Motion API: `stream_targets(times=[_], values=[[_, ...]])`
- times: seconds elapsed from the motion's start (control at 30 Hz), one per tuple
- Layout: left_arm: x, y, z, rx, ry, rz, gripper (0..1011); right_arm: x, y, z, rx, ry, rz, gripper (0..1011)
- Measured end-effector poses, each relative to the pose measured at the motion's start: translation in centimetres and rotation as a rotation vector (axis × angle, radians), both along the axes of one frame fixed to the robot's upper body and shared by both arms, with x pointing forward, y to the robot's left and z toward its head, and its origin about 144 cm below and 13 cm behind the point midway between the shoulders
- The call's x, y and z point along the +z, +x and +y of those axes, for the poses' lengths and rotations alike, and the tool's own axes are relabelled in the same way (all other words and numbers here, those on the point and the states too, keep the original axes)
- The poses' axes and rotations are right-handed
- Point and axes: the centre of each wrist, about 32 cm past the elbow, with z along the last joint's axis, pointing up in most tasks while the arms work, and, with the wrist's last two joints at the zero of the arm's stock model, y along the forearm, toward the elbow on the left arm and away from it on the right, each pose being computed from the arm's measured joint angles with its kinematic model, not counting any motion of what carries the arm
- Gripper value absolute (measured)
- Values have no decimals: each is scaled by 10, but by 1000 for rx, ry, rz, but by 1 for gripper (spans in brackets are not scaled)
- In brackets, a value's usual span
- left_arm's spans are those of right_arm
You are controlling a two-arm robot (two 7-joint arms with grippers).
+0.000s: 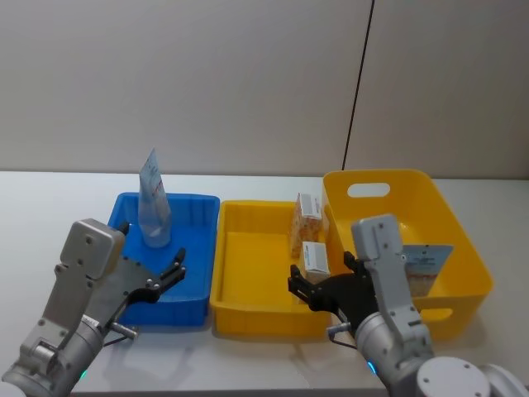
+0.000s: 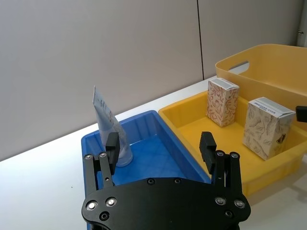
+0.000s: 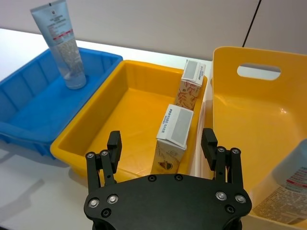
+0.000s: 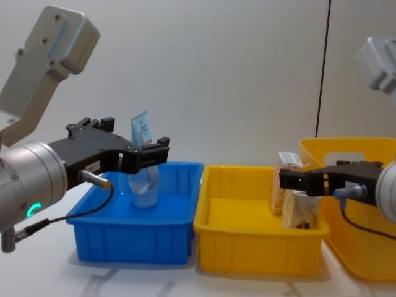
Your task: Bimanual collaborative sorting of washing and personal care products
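Two-arm sorting station, seen from in front of the robot. The left gripper (image 1: 172, 269) hovers over the near part of the blue bin (image 1: 186, 197), its fingers (image 2: 112, 142) spread wide and holding nothing. The upright tube (image 1: 153, 207) stands on its cap toward the far end of that bin, crimped end up. It lies beyond the fingertips and apart from them, roughly in line with one finger in the left wrist view. The right gripper (image 1: 296, 281) hangs over the near right part of the yellow tray (image 1: 248, 205), its fingers likewise parted and empty. The near carton (image 1: 315, 258) stands upright just ahead of them, its white label on top, and falls within the gap between the two fingers in the right wrist view. Contact with either finger cannot be made out. The far carton (image 1: 307, 211) stands behind it, along the same right wall of the tray. To the right, the tall yellow bin (image 1: 413, 215), with a handle slot in its far wall, holds a second tube (image 1: 426, 265) leaning against its near right side. The three containers sit side by side on the white surface (image 1: 50, 207), and the tray wall and the tall bin's wall separate the cartons from the second tube.
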Motion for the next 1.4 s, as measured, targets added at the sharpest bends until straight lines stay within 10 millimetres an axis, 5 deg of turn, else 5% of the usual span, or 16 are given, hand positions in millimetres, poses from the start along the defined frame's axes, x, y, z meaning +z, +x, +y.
stream_targets(times=[1.4], values=[[0, 0, 0, 0, 0, 0, 1001, -22, 37, 33, -112, -57, 115, 1004]])
